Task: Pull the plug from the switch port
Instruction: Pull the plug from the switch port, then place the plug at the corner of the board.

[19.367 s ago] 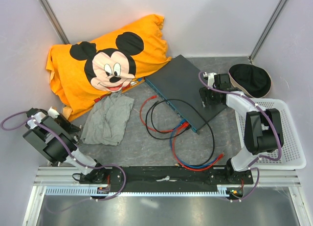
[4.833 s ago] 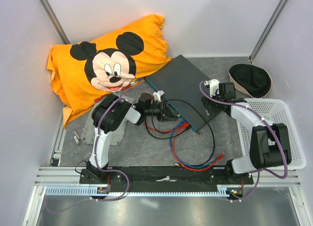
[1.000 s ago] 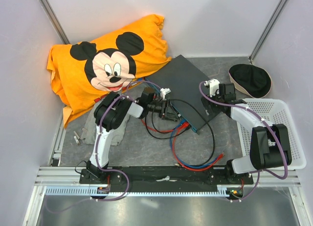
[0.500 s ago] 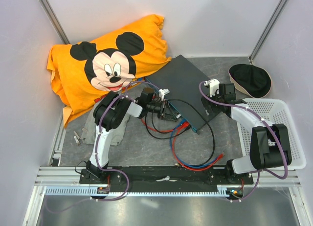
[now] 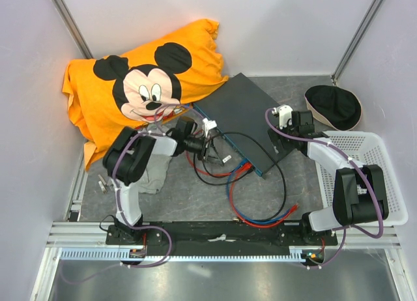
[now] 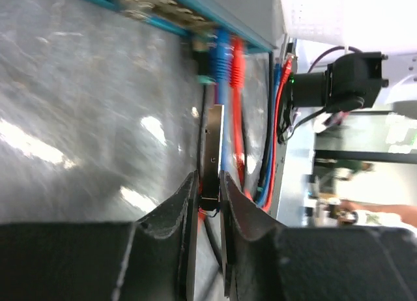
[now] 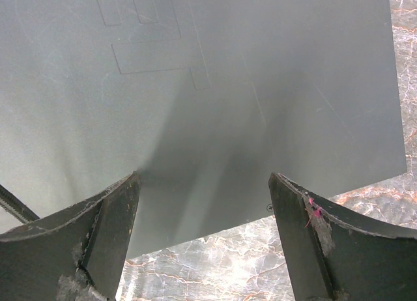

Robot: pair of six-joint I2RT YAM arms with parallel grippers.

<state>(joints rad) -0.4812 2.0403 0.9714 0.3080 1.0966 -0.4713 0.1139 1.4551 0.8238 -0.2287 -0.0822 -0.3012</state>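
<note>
The switch point(image 5: 244, 115) lies flat at table centre, its teal face point(image 6: 150, 11) towards the left arm. My left gripper point(image 5: 214, 148) is shut on a small metal plug point(image 6: 212, 144). The plug's tip stands a short gap away from the teal face, out of its socket. A blue plug point(image 6: 223, 53) and a red plug point(image 6: 238, 57) sit in ports beside that socket. My right gripper point(image 5: 279, 130) is open, its fingers point(image 7: 111, 216) spread over the switch's dark lid point(image 7: 228, 86) at its right corner, holding nothing.
An orange Mickey Mouse pillow point(image 5: 143, 86) fills the back left, with a grey cloth point(image 5: 155, 177) under my left arm. Red and blue cables point(image 5: 260, 219) loop in front of the switch. A black cap point(image 5: 333, 107) and a white basket point(image 5: 368, 184) stand at the right.
My left gripper closed on the plug and drew back to the left, away from the teal face, its elbow swinging left. The right arm has not moved.
</note>
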